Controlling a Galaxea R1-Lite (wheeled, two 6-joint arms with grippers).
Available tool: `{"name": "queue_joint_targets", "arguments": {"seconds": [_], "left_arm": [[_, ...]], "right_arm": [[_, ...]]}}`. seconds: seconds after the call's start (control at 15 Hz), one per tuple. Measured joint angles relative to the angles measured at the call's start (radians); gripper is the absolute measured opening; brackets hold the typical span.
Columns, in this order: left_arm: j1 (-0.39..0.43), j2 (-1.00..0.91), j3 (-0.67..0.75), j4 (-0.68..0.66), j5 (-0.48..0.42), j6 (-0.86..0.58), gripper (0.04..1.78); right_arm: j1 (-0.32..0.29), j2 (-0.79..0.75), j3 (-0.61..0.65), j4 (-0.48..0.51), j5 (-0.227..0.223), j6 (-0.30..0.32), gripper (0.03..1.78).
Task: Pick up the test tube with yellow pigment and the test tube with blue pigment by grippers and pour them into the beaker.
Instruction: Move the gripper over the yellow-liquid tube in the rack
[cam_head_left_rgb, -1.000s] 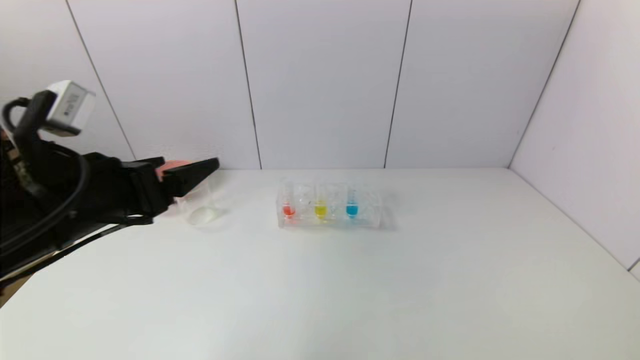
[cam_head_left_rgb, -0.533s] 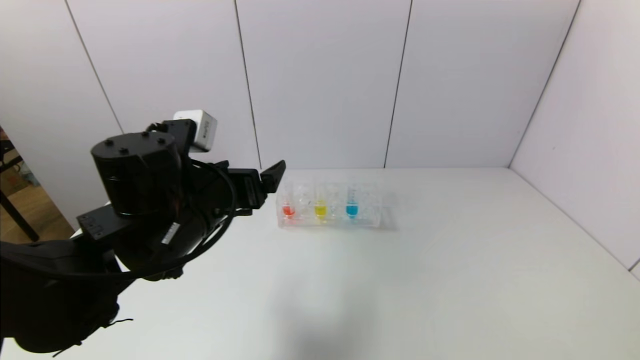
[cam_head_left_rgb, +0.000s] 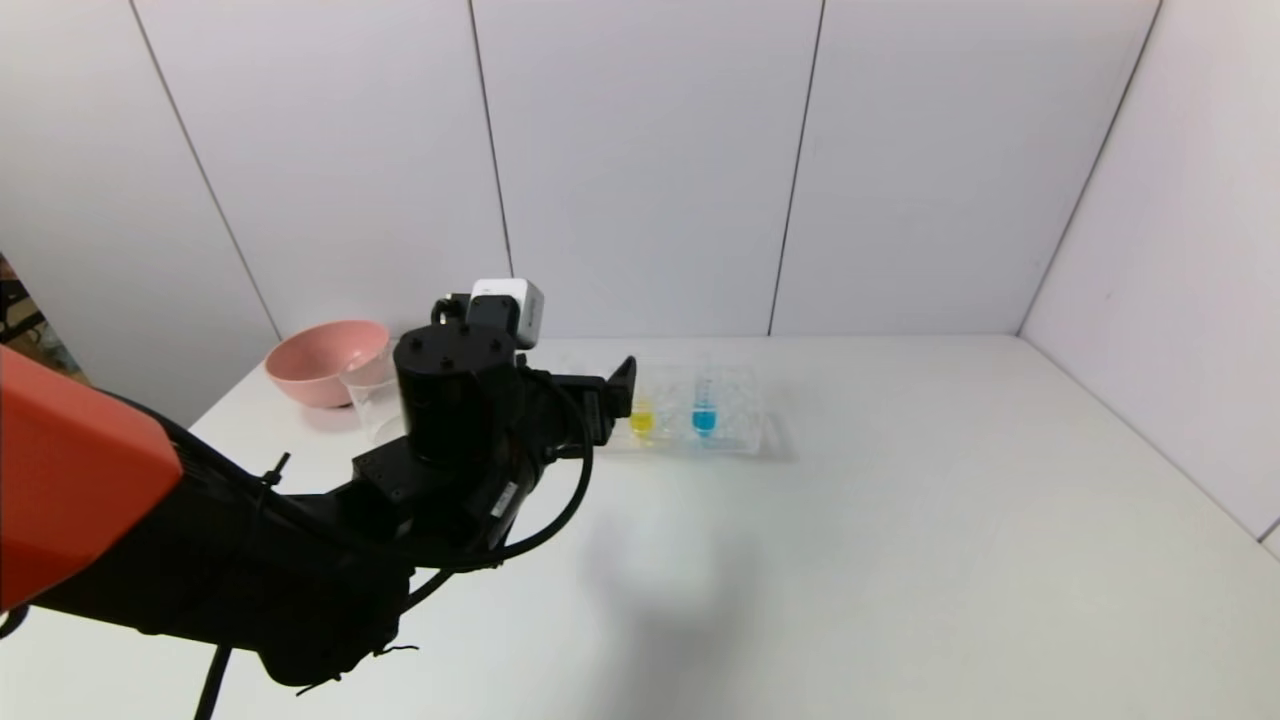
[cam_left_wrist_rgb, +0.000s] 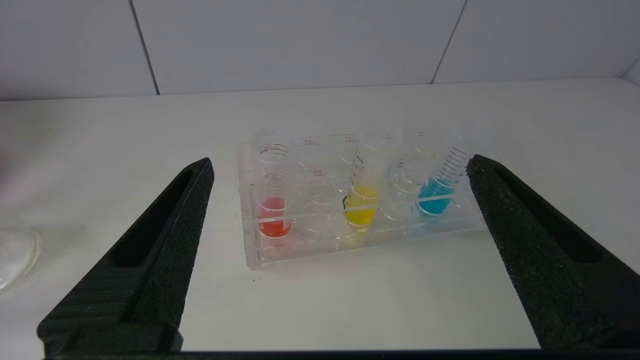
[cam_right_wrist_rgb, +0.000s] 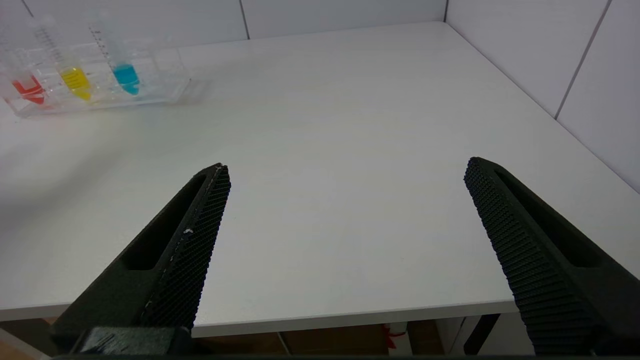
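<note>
Yellow-pigment test tube (cam_left_wrist_rgb: 361, 200) stands before my left gripper (cam_left_wrist_rgb: 340, 170), whose fingers (cam_left_wrist_rgb: 165, 235) are spread wide with nothing between them. I hold that gripper above the table (cam_head_left_rgb: 900, 520), near the clear rack (cam_left_wrist_rgb: 350, 235), pointed at its long side but not touching it. Through my left wrist view the rack sits framed between the two black pads. The yellow tube is in the rack's middle, leaning slightly. The test tube with blue pigment (cam_left_wrist_rgb: 440, 187) stands in the same rack, tilted more strongly, just beside my one finger as that view frames it. A tube with red-orange liquid (cam_left_wrist_rgb: 274, 205) stands upright at the rack's other end. From my head view, my left arm covers the rack's left end, so only the yellow liquid (cam_head_left_rgb: 641, 421) and the blue liquid (cam_head_left_rgb: 704, 419) show there.

Farther to my left, the beaker (cam_head_left_rgb: 372, 400) stands on the table, partly hidden behind my left wrist. A pink bowl (cam_head_left_rgb: 320, 360) sits just behind it, near the wall; I cannot tell whether they touch.

My right gripper (cam_right_wrist_rgb: 345, 175) is likewise spread wide and empty, held near the table's front edge, well apart from the rack, which shows far off in its wrist view.
</note>
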Motion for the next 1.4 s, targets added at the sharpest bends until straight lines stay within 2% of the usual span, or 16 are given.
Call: {"name": "queue_joint_targets", "arguments": {"seconds": [0.53,1.4], "left_arm": [[-0.041,0.214,-0.137,-0.073,0.096,0.001,1.76],[0.010,0.400,-0.339,-0.042,0.092,0.041,1.76]], "right_arm": [[0.000,0.000,0.000,0.000,0.000,0.000,1.71],[0.000,0.000,0.000,0.000,0.000,0.000,1.71]]}}
